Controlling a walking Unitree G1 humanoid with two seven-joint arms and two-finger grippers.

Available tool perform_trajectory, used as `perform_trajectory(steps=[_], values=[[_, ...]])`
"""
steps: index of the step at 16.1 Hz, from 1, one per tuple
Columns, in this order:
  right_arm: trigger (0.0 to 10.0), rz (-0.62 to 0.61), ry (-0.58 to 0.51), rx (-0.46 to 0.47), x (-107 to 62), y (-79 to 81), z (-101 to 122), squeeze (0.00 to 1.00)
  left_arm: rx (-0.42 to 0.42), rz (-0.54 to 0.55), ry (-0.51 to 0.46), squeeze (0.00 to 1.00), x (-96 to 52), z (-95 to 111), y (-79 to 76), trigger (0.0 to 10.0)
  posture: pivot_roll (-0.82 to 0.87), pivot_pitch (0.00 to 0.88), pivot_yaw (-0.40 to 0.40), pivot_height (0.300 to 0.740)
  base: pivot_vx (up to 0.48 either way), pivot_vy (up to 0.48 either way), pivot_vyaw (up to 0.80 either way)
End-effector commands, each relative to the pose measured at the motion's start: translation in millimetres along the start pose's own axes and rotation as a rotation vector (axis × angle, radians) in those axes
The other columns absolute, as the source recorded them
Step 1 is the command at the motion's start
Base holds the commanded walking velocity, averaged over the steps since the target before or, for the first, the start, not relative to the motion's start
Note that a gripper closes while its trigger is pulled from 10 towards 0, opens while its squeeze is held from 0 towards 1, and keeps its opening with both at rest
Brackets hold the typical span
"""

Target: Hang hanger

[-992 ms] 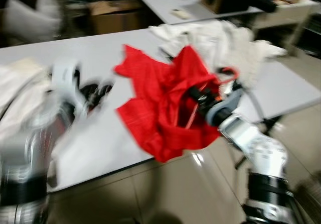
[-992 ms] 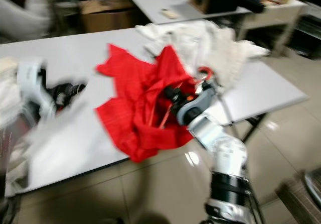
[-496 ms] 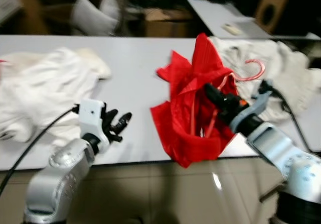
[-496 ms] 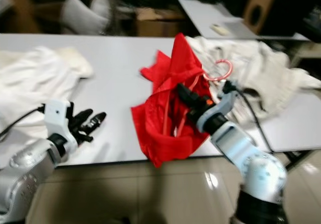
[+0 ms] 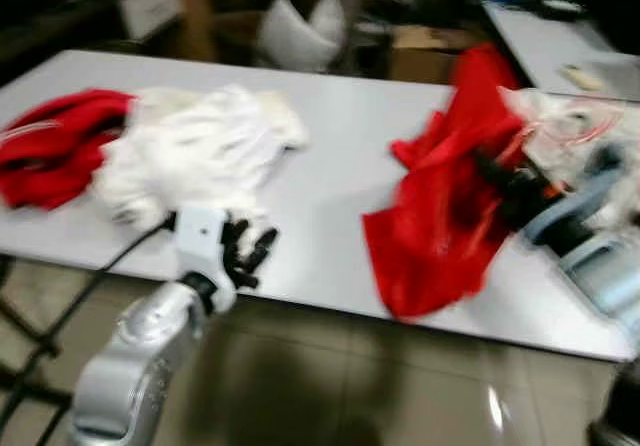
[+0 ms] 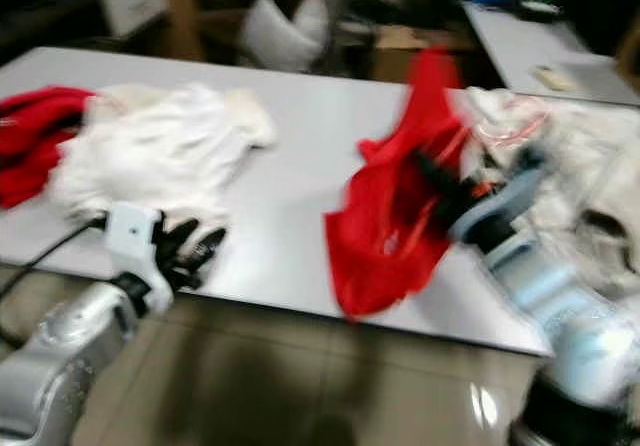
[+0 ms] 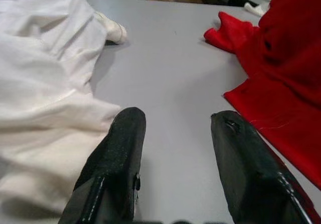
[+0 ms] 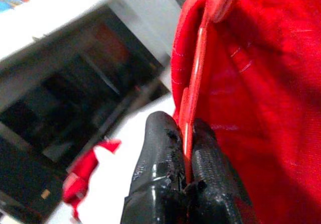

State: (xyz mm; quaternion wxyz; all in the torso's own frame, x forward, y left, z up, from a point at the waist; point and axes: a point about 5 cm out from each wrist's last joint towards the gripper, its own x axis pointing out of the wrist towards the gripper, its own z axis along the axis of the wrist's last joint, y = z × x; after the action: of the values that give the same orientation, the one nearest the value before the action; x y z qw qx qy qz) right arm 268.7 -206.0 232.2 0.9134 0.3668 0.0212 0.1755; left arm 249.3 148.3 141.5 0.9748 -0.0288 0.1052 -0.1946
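My right gripper point(image 8: 183, 129) is shut on the thin bar of a red hanger point(image 8: 195, 88), and a red garment point(image 8: 256, 113) hangs from that hanger. In the left eye view the red garment point(image 5: 440, 216) drapes over the white table's point(image 5: 340, 156) front edge at the right, with the right gripper point(image 5: 492, 173) against it. My left gripper point(image 5: 252, 248) hovers open at the table's front edge with nothing between its fingers point(image 7: 125, 133). A white garment point(image 7: 45, 83) lies beside it.
A white garment pile point(image 5: 200, 151) and another red cloth point(image 5: 50, 146) lie on the table's left part. More white clothes point(image 6: 590, 166) lie at the right. Boxes and a second table point(image 5: 560, 36) stand behind. Glossy tiled floor point(image 5: 330, 386) runs in front.
The camera has swung left, bringing the white pile and the left red cloth into view. My right gripper still holds the hanger with the red garment. The left gripper stays open.
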Motion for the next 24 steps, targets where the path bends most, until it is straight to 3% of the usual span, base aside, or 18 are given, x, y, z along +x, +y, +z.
perform_trajectory(steps=[1,4,10,14,20,24], values=[[10.0,0.094,-0.036,-0.013,1.8,19.1,11.2,0.00,0.018,0.009,0.000,0.00,0.4,2.2,2.5,10.0,-0.09,0.000,-0.026,0.740,0.000,0.000,0.80],[10.0,0.130,-0.050,-0.043,5.0,29.7,21.6,0.00,0.013,0.002,0.001,0.00,-0.2,1.4,0.2,10.0,-0.10,0.000,-0.028,0.740,0.000,0.000,0.80],[10.0,0.357,-0.158,-0.105,11.7,82.1,59.0,0.00,0.021,0.004,-0.059,0.00,-1.0,15.5,0.8,10.0,-0.08,0.000,-0.038,0.740,0.000,0.000,0.80],[10.0,0.464,-0.128,-0.090,16.5,100.8,57.0,0.00,0.044,-0.003,-0.084,0.00,-0.7,22.0,-1.3,10.0,-0.09,0.000,-0.036,0.740,0.000,0.000,0.79],[10.0,0.518,-0.104,-0.021,20.1,107.2,45.9,0.00,0.033,0.015,-0.129,0.00,-0.5,30.6,2.1,10.0,-0.08,0.000,-0.034,0.740,0.000,0.000,0.79],[10.0,0.441,-0.022,-0.062,24.1,91.0,25.7,0.00,0.052,0.049,-0.108,0.00,-1.6,27.2,9.0,10.0,-0.08,0.000,-0.036,0.740,0.000,0.000,0.79]])
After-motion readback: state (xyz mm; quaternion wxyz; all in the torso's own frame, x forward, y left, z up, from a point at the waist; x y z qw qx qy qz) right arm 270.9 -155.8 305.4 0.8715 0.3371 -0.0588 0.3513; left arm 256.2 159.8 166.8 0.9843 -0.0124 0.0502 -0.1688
